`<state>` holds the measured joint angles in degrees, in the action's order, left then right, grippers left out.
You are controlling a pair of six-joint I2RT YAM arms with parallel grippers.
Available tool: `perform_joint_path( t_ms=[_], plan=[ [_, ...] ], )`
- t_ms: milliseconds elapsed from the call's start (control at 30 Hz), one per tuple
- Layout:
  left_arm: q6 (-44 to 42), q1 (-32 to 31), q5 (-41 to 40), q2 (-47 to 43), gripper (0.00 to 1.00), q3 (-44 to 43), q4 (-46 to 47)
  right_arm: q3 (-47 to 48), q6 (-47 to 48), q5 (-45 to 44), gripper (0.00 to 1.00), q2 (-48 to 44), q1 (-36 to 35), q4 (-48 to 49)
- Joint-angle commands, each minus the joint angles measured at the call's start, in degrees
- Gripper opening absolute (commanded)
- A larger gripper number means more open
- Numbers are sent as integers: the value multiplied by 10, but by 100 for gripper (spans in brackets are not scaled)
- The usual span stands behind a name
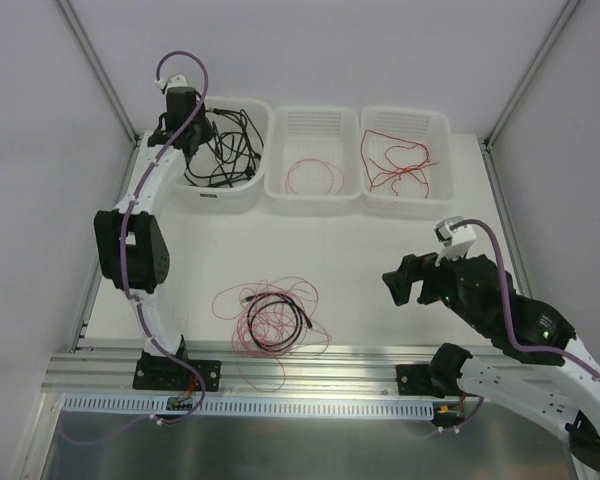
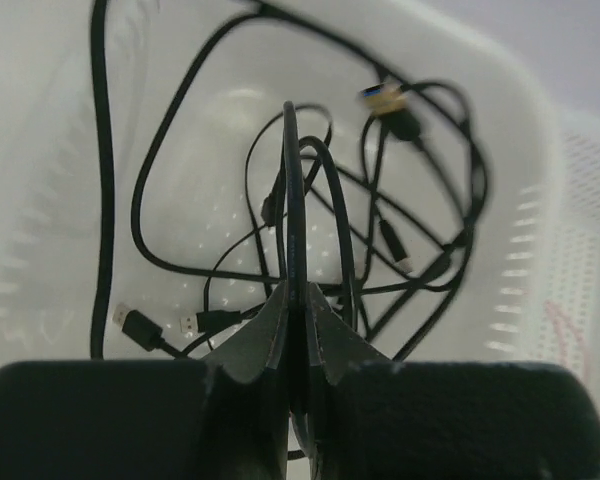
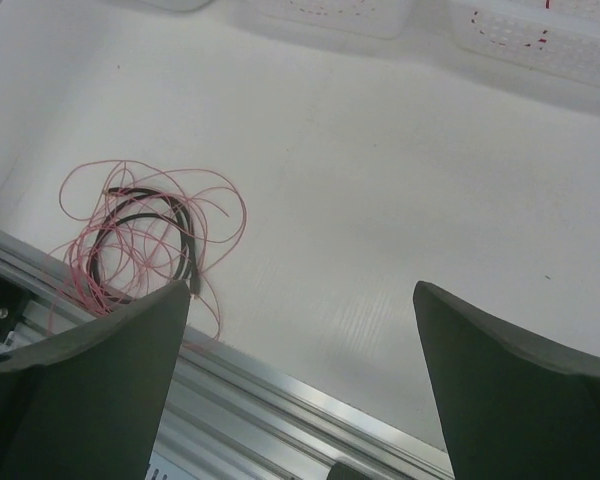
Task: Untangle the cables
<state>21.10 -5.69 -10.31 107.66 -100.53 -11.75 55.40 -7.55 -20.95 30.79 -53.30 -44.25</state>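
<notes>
Cables sorted so far: black cables [image 1: 232,150] lie loose in the left bin [image 1: 220,197] at the far left of the counter [image 1: 380,240]. Their loops cross each other. Several end plugs show, and one plug [image 2: 380,97] has a blue insert.
left gripper [image 2: 297,295]: over the left bin, pointing more sideways than down. Jaws are pinched tight on a single black cable [image 2: 291,190], which rises from between the fingers as a narrow loop and drops back into the pile.
middle bin [image 1: 313,195]: holds a fine pinkish-red wire [image 1: 315,178], coiled flat on the bin floor.
right bin [image 1: 408,203]: holds a red cable [image 1: 400,160] in loose, open loops.
bins: three white ones in a row along the far edge, side by side with barely any gap.
tangle [image 1: 270,322]: on the counter at the near edge, left of centre, well apart from the bins. It is many thin pinkish-red loops with a black coil [image 1: 306,322] among them. Can't tell which strand lies over which. The nearest loops reach the aluminium rail [image 1: 330,365].
right gripper [image 3: 300,290]: jaws spread wide with nothing between them. It is above bare counter at near right, aimed left, touching no cable and well apart from the tangle.
right wrist view: the tangle is at left, just past the left finger [image 3: 100,370]. The edges of the middle and right bins are along the top.
</notes>
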Motion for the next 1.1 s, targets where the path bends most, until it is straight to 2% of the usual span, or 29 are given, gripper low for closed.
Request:
perform_joint_path(
  t_ms=[0,67,167,200,300,333,367,467,633,767,900,1067],
  plan=[
    [39,19,59,58,0,6,0,-4,19,-8,100,26,-1,-15],
    [53,34,81,82,0,16,-7,-9,25,-1,100,37,-1,-12],
    [62,42,102,72,18,31,-6,-15,34,18,100,52,-1,1],
    [51,42,102,57,38,37,-6,-18,36,27,100,58,-1,6],
    [34,42,115,7,67,52,-6,-20,43,54,100,86,-1,21],
    [31,42,114,-9,81,57,-7,-22,43,61,100,92,-1,24],
    [28,42,114,-24,87,61,-7,-23,44,67,99,99,-1,32],
    [24,42,122,-97,99,77,-8,-26,47,99,100,123,-1,52],
    [39,40,193,-242,99,132,-11,-25,61,163,100,188,-1,91],
    [50,31,269,-360,99,228,-21,-30,57,229,100,253,-1,141],
    [51,24,337,-509,99,389,-45,-26,50,288,92,325,-4,188],
    [34,22,374,-623,99,541,-71,-5,54,283,82,418,-40,223]
  ],
)
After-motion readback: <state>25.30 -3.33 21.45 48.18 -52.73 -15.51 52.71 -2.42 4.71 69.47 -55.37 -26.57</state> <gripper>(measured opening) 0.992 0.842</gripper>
